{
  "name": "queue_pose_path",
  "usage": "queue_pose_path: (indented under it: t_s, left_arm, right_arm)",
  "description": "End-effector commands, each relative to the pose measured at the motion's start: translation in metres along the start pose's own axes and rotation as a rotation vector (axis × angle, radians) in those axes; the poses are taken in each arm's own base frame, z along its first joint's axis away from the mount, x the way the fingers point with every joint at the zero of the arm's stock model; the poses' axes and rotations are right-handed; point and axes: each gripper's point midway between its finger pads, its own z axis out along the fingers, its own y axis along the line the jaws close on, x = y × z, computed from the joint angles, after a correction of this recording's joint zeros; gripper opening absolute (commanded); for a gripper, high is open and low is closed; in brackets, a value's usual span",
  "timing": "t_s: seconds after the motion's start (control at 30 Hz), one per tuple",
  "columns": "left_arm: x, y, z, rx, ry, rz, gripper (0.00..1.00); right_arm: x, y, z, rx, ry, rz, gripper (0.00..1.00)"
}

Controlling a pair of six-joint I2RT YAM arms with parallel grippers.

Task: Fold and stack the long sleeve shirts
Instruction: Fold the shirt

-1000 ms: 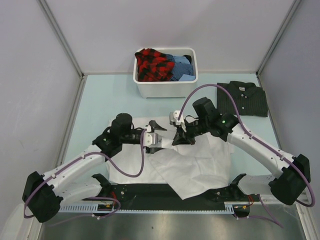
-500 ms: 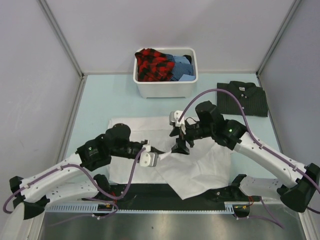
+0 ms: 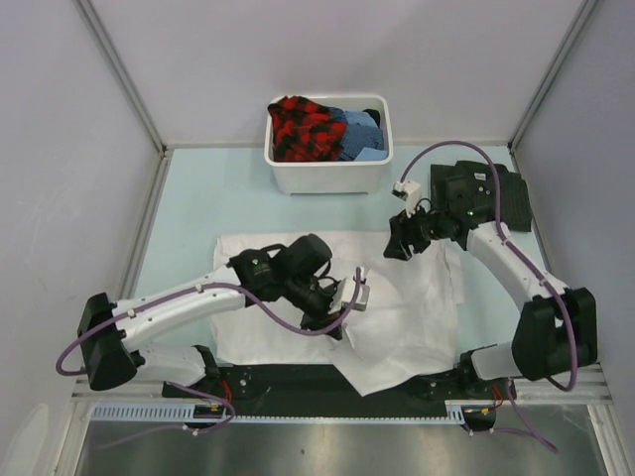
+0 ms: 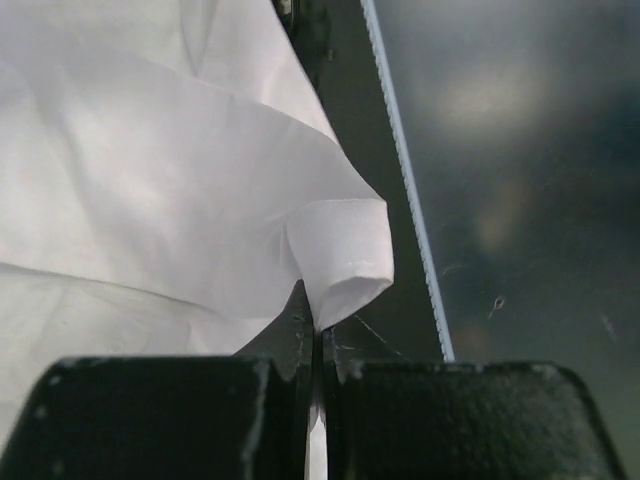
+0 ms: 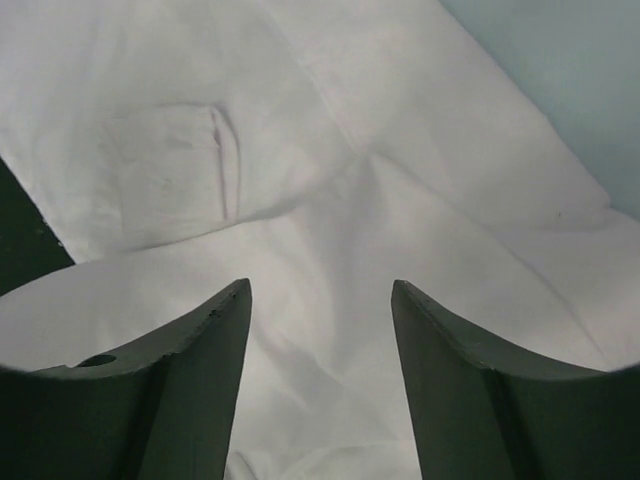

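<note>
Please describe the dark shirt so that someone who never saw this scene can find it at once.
Start at the white tub at the far middle of the table. Go right to the far right corner, where the dark shirt lies folded flat. Unlike the white shirt spread out nearer the front, it is dark and finely striped.

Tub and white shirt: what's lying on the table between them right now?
Nothing. The top external view shows only bare pale blue table between the tub and the white shirt.
</note>
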Motion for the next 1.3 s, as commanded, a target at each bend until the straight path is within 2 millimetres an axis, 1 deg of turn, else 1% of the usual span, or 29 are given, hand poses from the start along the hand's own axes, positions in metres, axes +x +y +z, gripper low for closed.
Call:
queue_pose_path:
  t_s: [0.0,0.03,0.07,0.1,0.13,0.17,0.2,0.23,0.27,0.33,0.4,0.43,0.47,0.5,0.53,0.57,0.6,0.67,0.73,0.77,0.8,0.83,0.87,0.9,0.93,1.0,1.07,1.13,1.27]
  left_arm:
    - [-0.089,-0.035,-0.049,0.11,-0.24,0.105,0.0]
    - [-0.108,-0.039,-0.062,0.092,-0.278,0.152,0.0]
    - [-0.115,-0.044,-0.064,0.099,-0.287,0.195,0.0]
    - [-0.114,-0.05,-0.066,0.112,-0.274,0.216,0.0]
    - [-0.119,-0.051,-0.066,0.113,-0.263,0.249,0.0]
    - [-0.119,-0.053,-0.065,0.12,-0.253,0.314,0.0]
    - [-0.115,-0.054,-0.065,0.133,-0.232,0.301,0.0]
    - [-0.119,-0.053,-0.065,0.139,-0.229,0.302,0.0]
    - [-0.117,-0.051,-0.061,0.148,-0.215,0.272,0.0]
    - [-0.116,-0.049,-0.06,0.156,-0.208,0.211,0.0]
    - [-0.119,-0.049,-0.067,0.183,-0.243,0.176,0.0]
    - [-0.118,-0.048,-0.069,0.191,-0.253,0.15,0.0]
    - [-0.12,-0.049,-0.075,0.184,-0.274,0.155,0.0]
    - [-0.121,-0.048,-0.077,0.172,-0.284,0.169,0.0]
    - [-0.117,-0.049,-0.076,0.169,-0.283,0.182,0.0]
    - [-0.116,-0.05,-0.077,0.164,-0.286,0.194,0.0]
    - [-0.112,-0.05,-0.078,0.15,-0.284,0.203,0.0]
    - [-0.107,-0.048,-0.077,0.131,-0.274,0.223,0.0]
    - [-0.103,-0.046,-0.078,0.118,-0.255,0.265,0.0]
    - [-0.095,-0.05,-0.078,0.133,-0.225,0.256,0.0]
    - [-0.096,-0.054,-0.082,0.141,-0.223,0.281,0.0]
    - [-0.093,-0.055,-0.084,0.141,-0.218,0.329,0.0]
    - [-0.089,-0.059,-0.087,0.148,-0.205,0.333,0.0]
    - [-0.088,-0.062,-0.09,0.151,-0.206,0.352,0.0]
    - [-0.088,-0.067,-0.094,0.154,-0.214,0.39,0.0]
    - [-0.086,-0.071,-0.098,0.152,-0.209,0.406,0.0]
    - [-0.085,-0.075,-0.099,0.165,-0.203,0.422,0.0]
    - [-0.085,-0.076,-0.1,0.175,-0.201,0.437,0.0]
    - [-0.084,-0.084,-0.096,0.23,-0.187,0.429,0.0]
  right_arm:
    - [0.001,-0.025,0.005,0.011,0.02,0.032,0.61]
    - [0.0,-0.036,0.004,0.028,0.024,0.044,0.6]
    - [0.007,-0.043,0.009,0.029,0.051,0.07,0.6]
    - [0.01,-0.049,0.011,0.038,0.065,0.08,0.6]
    - [0.012,-0.053,0.013,0.037,0.074,0.088,0.6]
    - [0.018,-0.057,0.017,0.032,0.095,0.107,0.6]
    - [0.021,-0.059,0.019,0.034,0.104,0.112,0.59]
    - [0.024,-0.06,0.021,0.034,0.113,0.118,0.58]
    - [0.03,-0.062,0.023,0.04,0.131,0.123,0.58]
    - [0.043,-0.064,0.024,0.046,0.169,0.113,0.57]
    - [0.067,-0.066,0.024,0.056,0.248,0.135,0.57]
    - [0.075,-0.066,0.023,0.056,0.272,0.14,0.55]
    - [0.086,-0.064,0.021,0.045,0.308,0.15,0.54]
    - [0.095,-0.061,0.021,0.026,0.338,0.159,0.52]
    - [0.098,-0.056,0.019,0.0,0.355,0.164,0.47]
    - [0.103,-0.046,0.016,-0.039,0.377,0.181,0.45]
    - [0.101,-0.044,0.014,-0.043,0.377,0.191,0.44]
    - [0.092,-0.038,0.007,-0.053,0.353,0.181,0.43]
    - [0.07,-0.045,-0.004,-0.019,0.286,0.172,0.45]
    - [0.059,-0.05,-0.009,-0.005,0.251,0.178,0.45]
    - [0.05,-0.054,-0.015,0.014,0.221,0.204,0.46]
    - [0.036,-0.071,-0.028,0.06,0.163,0.224,0.47]
    - [0.031,-0.08,-0.034,0.087,0.138,0.243,0.47]
    - [0.028,-0.088,-0.041,0.111,0.113,0.279,0.48]
    - [0.027,-0.102,-0.051,0.146,0.083,0.307,0.5]
    - [0.03,-0.119,-0.056,0.196,0.084,0.337,0.52]
    - [0.036,-0.131,-0.057,0.218,0.089,0.378,0.53]
    - [0.038,-0.138,-0.054,0.229,0.089,0.407,0.54]
    - [0.052,-0.156,-0.049,0.264,0.115,0.496,0.5]
